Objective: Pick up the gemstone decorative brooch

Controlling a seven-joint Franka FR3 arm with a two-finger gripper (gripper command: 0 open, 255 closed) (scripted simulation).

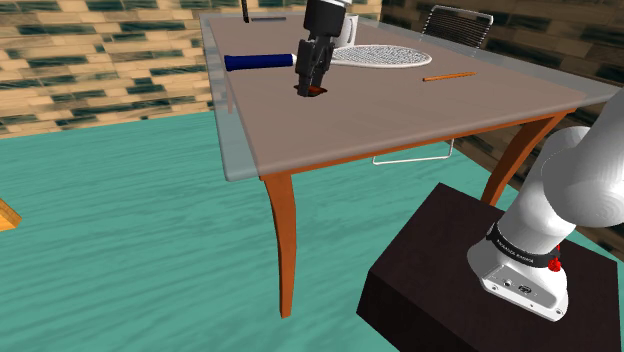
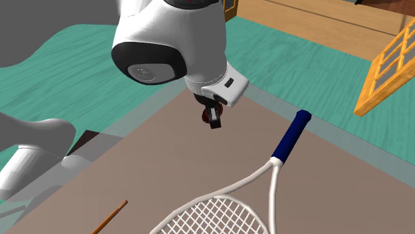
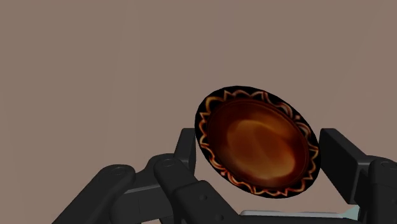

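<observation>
Wrist view: brooch [image 3: 257,147] in tool [image 3: 261,149]

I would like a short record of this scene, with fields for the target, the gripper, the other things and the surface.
target: oval brooch, amber stone in a dark patterned rim
gripper: gripper low over the table, black fingers clasping the brooch on both sides
brooch pose: tilted between the fingers
lifted off the table: cannot tell
other things: racket with a blue handle; thin orange stick
surface: brown table
</observation>
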